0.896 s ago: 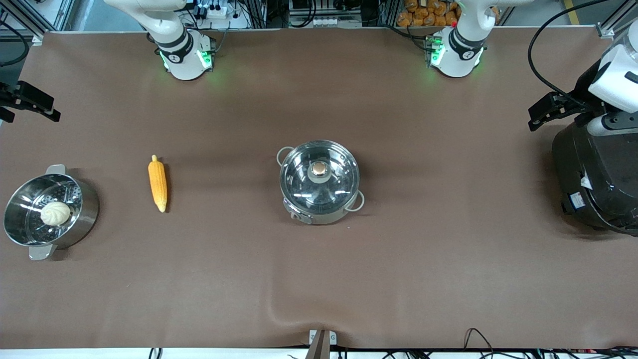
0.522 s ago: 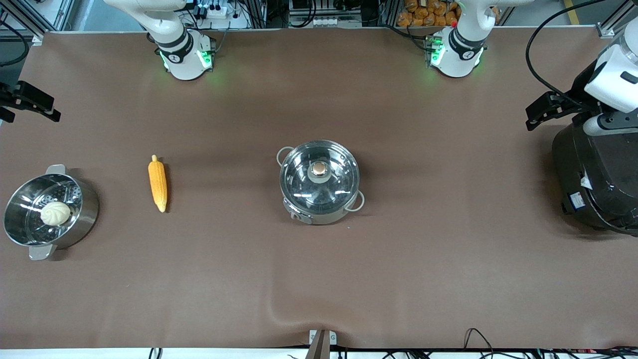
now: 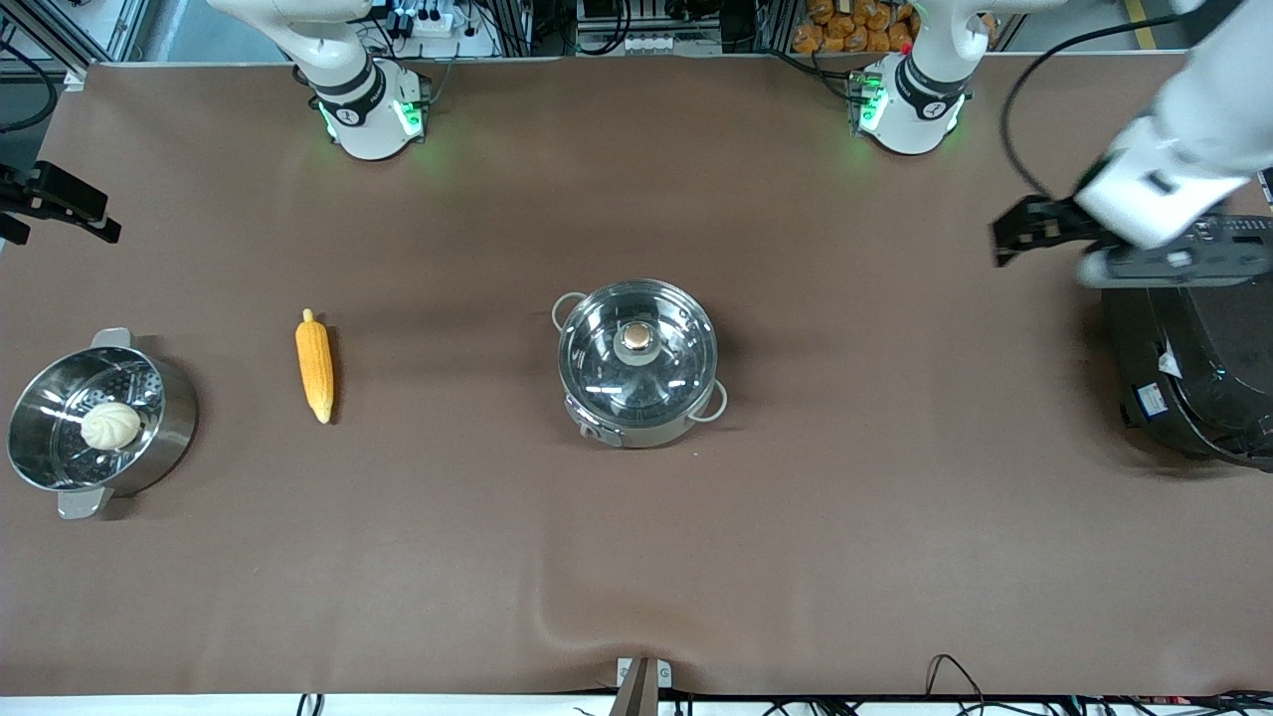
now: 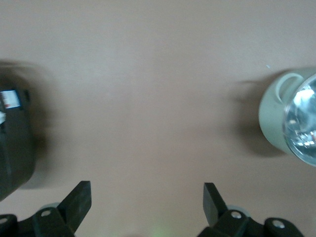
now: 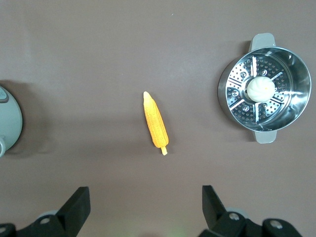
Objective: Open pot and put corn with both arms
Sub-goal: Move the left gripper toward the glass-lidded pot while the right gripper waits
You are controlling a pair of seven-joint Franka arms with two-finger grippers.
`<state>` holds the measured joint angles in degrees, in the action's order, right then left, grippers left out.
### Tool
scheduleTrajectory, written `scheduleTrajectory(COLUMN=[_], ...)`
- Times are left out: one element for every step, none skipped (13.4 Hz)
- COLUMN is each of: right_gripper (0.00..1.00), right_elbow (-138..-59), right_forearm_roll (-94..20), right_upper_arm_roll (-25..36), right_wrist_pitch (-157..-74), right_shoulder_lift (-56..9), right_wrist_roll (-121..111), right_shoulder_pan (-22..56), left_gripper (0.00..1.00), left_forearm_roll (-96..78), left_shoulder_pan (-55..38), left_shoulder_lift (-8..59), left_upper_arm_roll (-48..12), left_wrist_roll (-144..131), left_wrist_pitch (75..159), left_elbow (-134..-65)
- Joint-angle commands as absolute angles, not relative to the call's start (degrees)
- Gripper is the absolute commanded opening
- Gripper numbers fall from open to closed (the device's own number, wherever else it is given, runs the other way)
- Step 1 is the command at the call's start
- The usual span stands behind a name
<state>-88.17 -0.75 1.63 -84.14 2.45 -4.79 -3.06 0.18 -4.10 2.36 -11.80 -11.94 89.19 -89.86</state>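
The steel pot (image 3: 636, 398) stands mid-table with its glass lid (image 3: 664, 363) on and the copper knob (image 3: 635, 341) on top. It also shows in the left wrist view (image 4: 276, 118) and at the edge of the right wrist view (image 5: 7, 123). The corn (image 3: 314, 366) lies on the cloth toward the right arm's end, and the right wrist view shows it (image 5: 155, 123). My left gripper (image 3: 1000, 242) (image 4: 147, 197) is open and empty over bare cloth between pot and black cooker. My right gripper (image 3: 99, 221) (image 5: 145, 200) is open and empty, high over the table's right-arm end.
A steamer pot (image 3: 169, 398) (image 5: 291, 59) holding a pale bun (image 3: 109, 426) (image 5: 260, 89) stands beside the corn at the right arm's end. A large black cooker (image 3: 1193, 368) (image 4: 12, 143) stands at the left arm's end.
My left arm has swung away from over the black cooker toward the pot. The right arm, pot and corn have not moved.
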Motion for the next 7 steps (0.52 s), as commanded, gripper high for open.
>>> scheduleTrajectory(right_gripper=[1.00,1.00,1.00,1.00,1.00,1.00,1.00], right_elbow=[-89.37,-91.21,-92.27,-92.55,-93.68,-96.04,-99.20], right_forearm_roll=[-1.41,-1.41,-1.41,-1.49,-1.49,-1.41,-1.41], right_upper_arm_roll=[1.58,1.50,1.49,1.49,1.49,1.49,1.49], right_wrist_pitch=[-84.89,-86.38,-87.09,-87.53,-89.02,-91.90,-94.89], right_shoulder_lift=[2.11,2.20,2.28,2.29,2.29,2.37,2.20], right_wrist_roll=[-3.52,-3.25,-3.25,-2.47,-0.81,-0.53,-0.53], right_shoulder_pan=[-2.29,-1.42,-0.10,0.35,0.79,1.31,1.32], left_gripper=[1.00,1.00,1.00,1.00,1.00,1.00,1.00], left_forearm_roll=[-1.66,-1.41,-1.75,-1.67,-1.50,-1.49,-1.41], left_shoulder_pan=[-6.93,-9.03,-11.49,-15.17,-18.86,-22.29,-25.54], left_shoulder_lift=[6.23,7.72,8.69,10.88,14.20,17.98,21.58], left_upper_arm_roll=[-16.07,-17.13,-17.31,-17.31,-17.23,-17.23,-16.97], left_wrist_roll=[-18.16,-21.85,-25.80,-30.36,-35.63,-40.90,-46.35], left_wrist_pitch=[90.87,90.79,90.88,91.23,91.75,91.93,93.50], left_elbow=[-87.72,-86.24,-86.05,-85.00,-82.21,-78.96,-76.05])
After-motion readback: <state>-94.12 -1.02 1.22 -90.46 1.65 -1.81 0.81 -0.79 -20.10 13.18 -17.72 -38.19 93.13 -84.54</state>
